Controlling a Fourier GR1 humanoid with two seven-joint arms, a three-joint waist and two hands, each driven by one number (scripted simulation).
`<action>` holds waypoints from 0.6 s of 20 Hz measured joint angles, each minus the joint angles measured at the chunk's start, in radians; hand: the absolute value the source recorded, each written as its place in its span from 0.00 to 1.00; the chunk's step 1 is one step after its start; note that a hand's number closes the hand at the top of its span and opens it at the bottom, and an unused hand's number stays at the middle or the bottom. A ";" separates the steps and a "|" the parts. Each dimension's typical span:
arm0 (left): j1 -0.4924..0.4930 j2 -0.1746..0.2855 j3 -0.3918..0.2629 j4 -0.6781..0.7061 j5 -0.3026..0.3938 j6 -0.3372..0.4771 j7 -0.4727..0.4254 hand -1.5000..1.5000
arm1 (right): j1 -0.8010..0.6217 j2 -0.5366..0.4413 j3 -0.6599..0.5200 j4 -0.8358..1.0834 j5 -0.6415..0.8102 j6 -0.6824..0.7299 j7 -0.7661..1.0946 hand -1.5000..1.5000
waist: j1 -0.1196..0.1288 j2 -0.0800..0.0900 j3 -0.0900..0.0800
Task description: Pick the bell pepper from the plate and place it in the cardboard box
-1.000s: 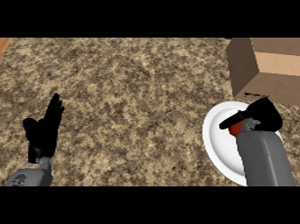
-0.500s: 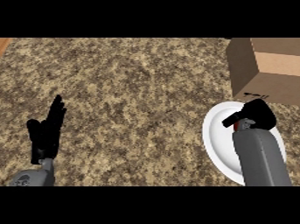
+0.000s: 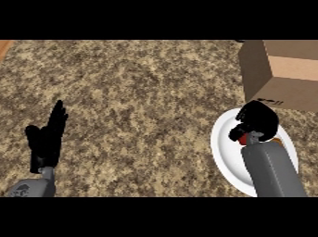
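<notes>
While the right robot hand [image 3: 258, 118] sits over the far end of the white plate [image 3: 223, 152], its fingers are curled down and closed round the bell pepper [image 3: 241, 137]. Only a small red patch of the pepper shows, just beneath the hand and beside the wrist. Whether the pepper rests on the plate or is lifted off it cannot be told from this steep view. The grey forearm [image 3: 272, 171] behind the hand covers much of the plate's right half. The cardboard box [image 3: 291, 74] stands just beyond the right robot hand and a little to its right. Its near wall is close to the curled fingers, and no contact between them can be made out. The left robot hand [image 3: 48, 139] rests well apart to the left, above the speckled bench [image 3: 141, 92]. Its fingers are straight and point away, its thumb is spread to the side, and it holds nothing.
</notes>
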 measured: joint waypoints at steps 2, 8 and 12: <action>-0.003 0.000 -0.003 0.001 -0.003 -0.002 0.000 0.50 | 0.017 -0.007 0.098 -0.017 -0.013 0.058 -0.150 1.00 | 0.009 -0.005 0.000; 0.014 0.007 0.016 0.003 0.007 0.002 0.001 0.50 | 0.153 -0.162 0.286 -0.165 -0.075 0.145 -0.593 1.00 | -0.027 -0.011 0.001; 0.032 0.002 0.021 -0.010 0.006 0.012 -0.003 0.50 | 0.278 -0.329 0.288 -0.346 -0.143 0.149 -0.823 1.00 | -0.043 -0.008 0.003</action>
